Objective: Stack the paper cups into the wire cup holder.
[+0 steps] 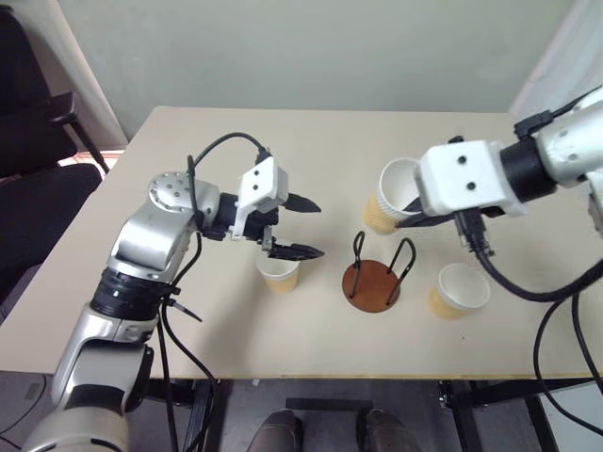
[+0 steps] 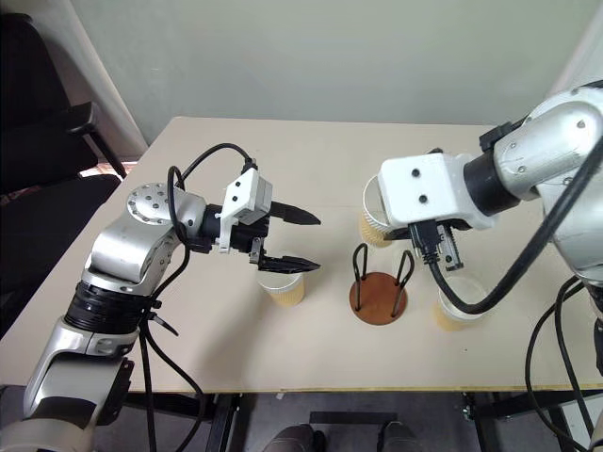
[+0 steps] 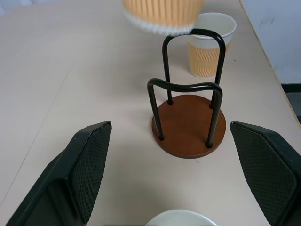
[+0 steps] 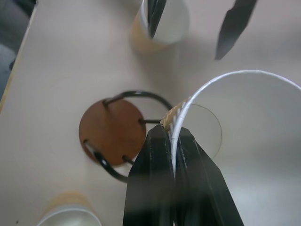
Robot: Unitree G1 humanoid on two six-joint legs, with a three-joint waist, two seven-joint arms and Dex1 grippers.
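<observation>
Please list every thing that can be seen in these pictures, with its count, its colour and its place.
paper cups: three, tan-yellow outside, white inside. One held cup is pinched by its rim and lifted above the table, behind the holder. One left cup stands on the table under the left gripper. One right cup stands on the table at the holder's right.
wire cup holder: one, reddish-brown disc with two black wire loops, on the table between the standing cups, nothing in it.
table: one, beige.
chair: one, black, left of the table.
left gripper: black fingers, open, above the left cup.
right gripper: black fingers, shut on the held cup's rim.
</observation>
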